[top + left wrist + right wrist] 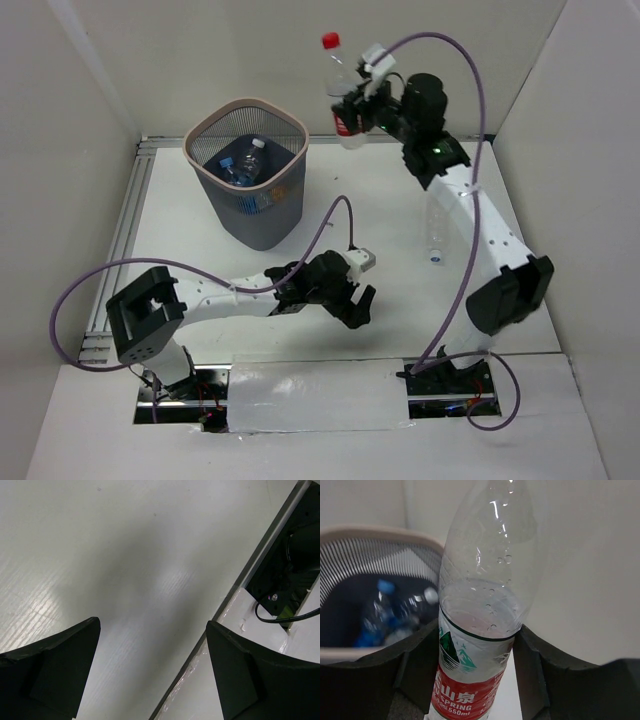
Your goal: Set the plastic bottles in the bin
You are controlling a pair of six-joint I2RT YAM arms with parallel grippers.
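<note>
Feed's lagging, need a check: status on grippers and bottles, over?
Right gripper shut on red-label bottle, raised beside bin. Left gripper open, empty, near table. Clear bottle lies on table. Nothing blocks bin.

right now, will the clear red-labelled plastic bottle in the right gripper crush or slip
Probably light: the clear red-labelled plastic bottle looks empty bar droplets. Its thin walls may dent in the right gripper, and the glossy label could slip.
</note>
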